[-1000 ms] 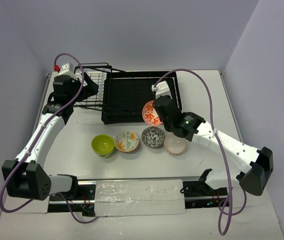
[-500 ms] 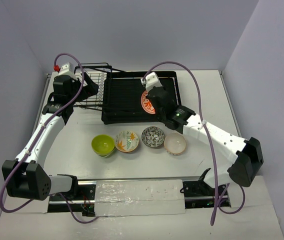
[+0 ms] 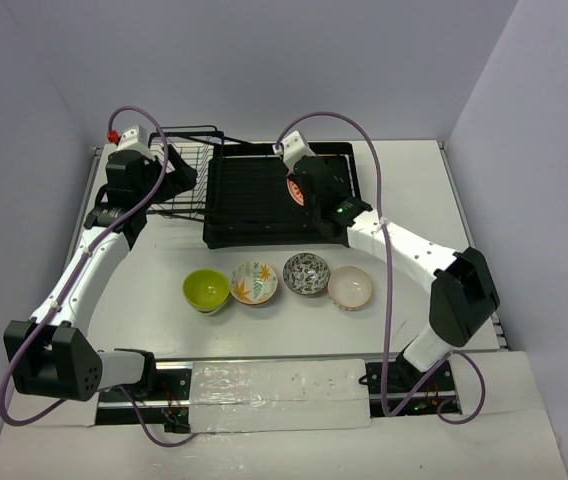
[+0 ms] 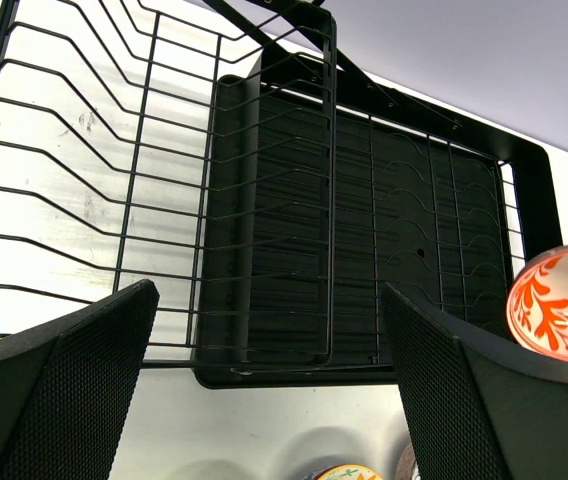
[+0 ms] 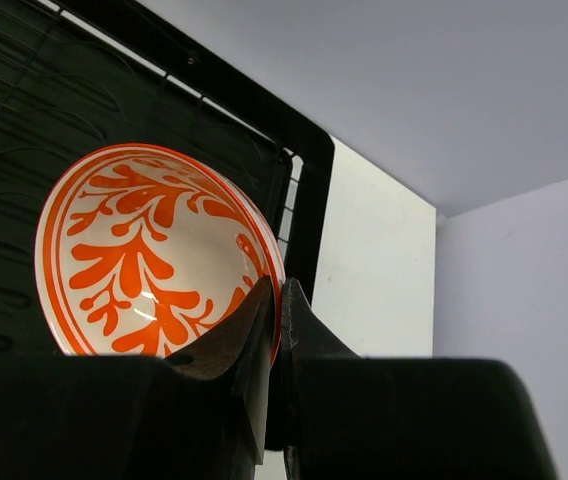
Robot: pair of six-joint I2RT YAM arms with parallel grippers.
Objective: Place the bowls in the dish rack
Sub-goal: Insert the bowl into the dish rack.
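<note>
My right gripper (image 3: pixel 302 180) (image 5: pixel 279 310) is shut on the rim of the red-orange patterned bowl (image 3: pixel 293 192) (image 5: pixel 144 250). It holds the bowl on edge above the slatted tray of the black dish rack (image 3: pixel 249 205) (image 5: pixel 4 120), towards the tray's far right. That bowl also shows in the left wrist view (image 4: pixel 562 300). On the table in front of the rack stand the lime green bowl (image 3: pixel 206 289), the orange-leaf bowl (image 3: pixel 254 282) and the cream-pink bowl (image 3: pixel 350 287). My left gripper (image 3: pixel 179 175) (image 4: pixel 264 400) is open and empty over the wire basket (image 3: pixel 186 160) (image 4: pixel 84 170).
A grey patterned bowl (image 3: pixel 306 272) stands in the row between the leaf bowl and the cream-pink bowl. The rack sits at the back of the table, close to the far wall. The right arm's purple cable (image 3: pixel 384 250) arches over the rack's right side.
My right gripper has carried the red-orange bowl from the rack's near right corner up and back over the slatted tray. The left arm has not moved.
</note>
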